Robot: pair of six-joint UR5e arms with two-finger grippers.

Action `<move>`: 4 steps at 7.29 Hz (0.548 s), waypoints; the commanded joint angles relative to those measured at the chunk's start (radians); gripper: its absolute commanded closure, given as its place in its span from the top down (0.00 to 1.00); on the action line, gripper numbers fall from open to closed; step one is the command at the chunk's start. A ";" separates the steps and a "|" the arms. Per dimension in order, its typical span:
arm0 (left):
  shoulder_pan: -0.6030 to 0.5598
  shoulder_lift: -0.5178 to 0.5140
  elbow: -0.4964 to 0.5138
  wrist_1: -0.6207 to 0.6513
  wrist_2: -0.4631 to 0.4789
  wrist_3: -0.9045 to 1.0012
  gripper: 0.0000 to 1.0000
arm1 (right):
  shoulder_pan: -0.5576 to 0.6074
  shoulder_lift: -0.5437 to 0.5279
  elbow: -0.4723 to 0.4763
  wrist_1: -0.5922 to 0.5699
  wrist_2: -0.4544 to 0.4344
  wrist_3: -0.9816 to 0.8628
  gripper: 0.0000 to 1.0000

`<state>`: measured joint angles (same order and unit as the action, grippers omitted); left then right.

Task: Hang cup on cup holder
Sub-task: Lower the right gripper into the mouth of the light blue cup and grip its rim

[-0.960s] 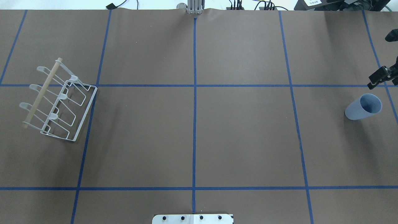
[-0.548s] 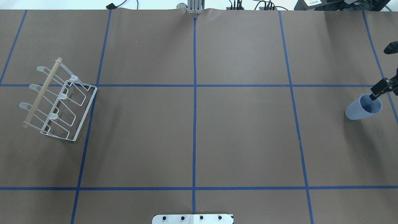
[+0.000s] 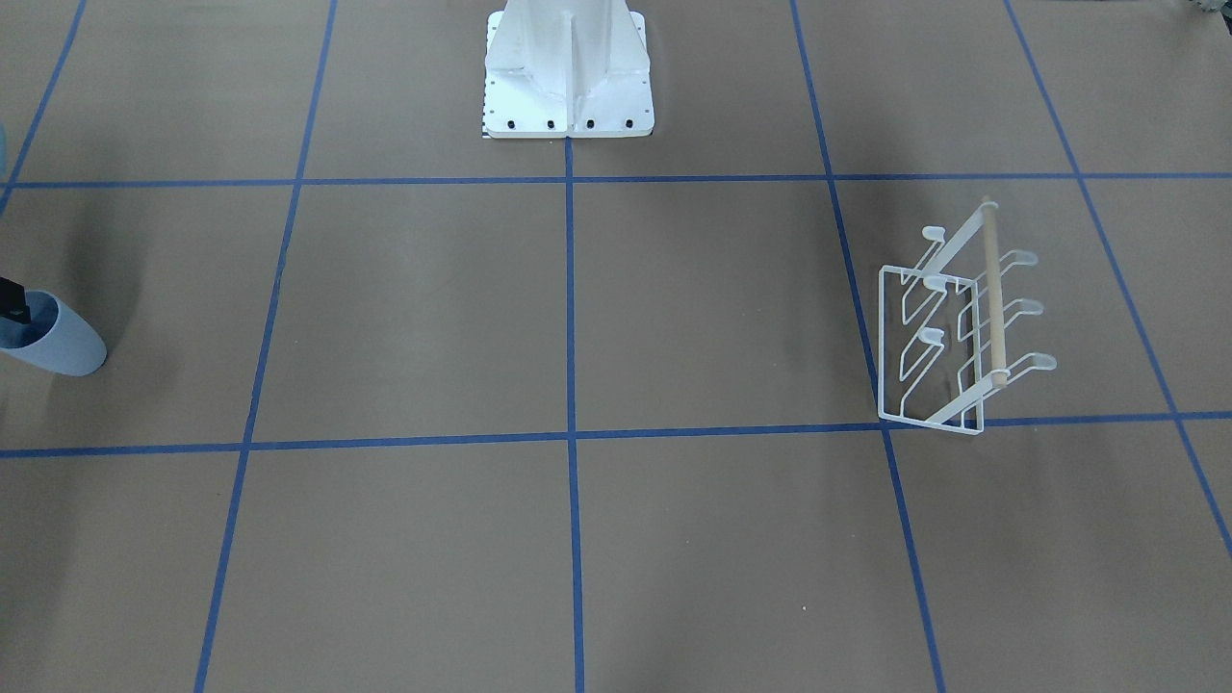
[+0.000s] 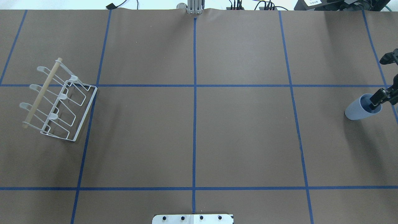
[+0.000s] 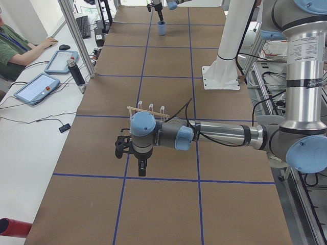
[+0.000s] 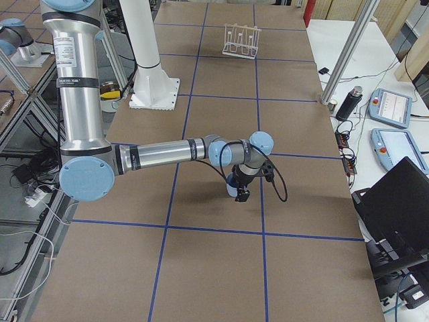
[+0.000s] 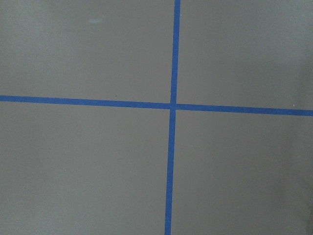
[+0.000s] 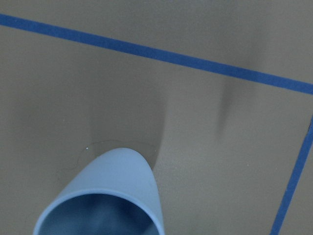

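Note:
The light blue cup [image 4: 357, 110] stands upright at the far right of the table, also in the front view [image 3: 63, 345] and at the bottom of the right wrist view [image 8: 110, 193]. My right gripper [image 4: 380, 80] is open. One of its fingers [image 4: 377, 99] dips inside the cup's mouth and the other finger [image 4: 390, 57] is outside it. The white wire cup holder [image 4: 59, 102] with its wooden dowel stands at the far left, with no cup on it. My left gripper [image 5: 132, 153] shows only in the exterior left view, hovering near the holder [image 5: 148, 109]; I cannot tell whether it is open or shut.
The table is covered in brown paper with a blue tape grid. The robot's white base plate [image 4: 192, 218] sits at the near middle edge. Cables and equipment [image 4: 326, 4] line the far edge. An operator [image 5: 15, 48] and tablets sit along the far side.
My right gripper has come down toward the cup. Its lower finger has moved from beyond the rim into the cup's mouth. The cup and the holder have not moved.

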<state>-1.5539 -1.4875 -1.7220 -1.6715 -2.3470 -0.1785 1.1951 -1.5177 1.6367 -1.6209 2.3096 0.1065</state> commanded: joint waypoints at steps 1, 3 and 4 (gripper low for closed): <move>0.000 0.003 0.001 -0.001 0.000 -0.001 0.98 | -0.005 0.001 0.003 0.002 0.037 0.004 0.00; 0.000 0.003 0.001 0.001 0.000 -0.001 0.98 | -0.005 0.019 0.006 0.001 0.062 -0.001 0.00; 0.000 0.003 0.001 0.001 0.000 -0.001 0.98 | -0.005 0.025 0.018 0.004 0.073 -0.004 0.00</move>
<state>-1.5539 -1.4850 -1.7211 -1.6711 -2.3470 -0.1790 1.1905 -1.5009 1.6432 -1.6191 2.3662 0.1057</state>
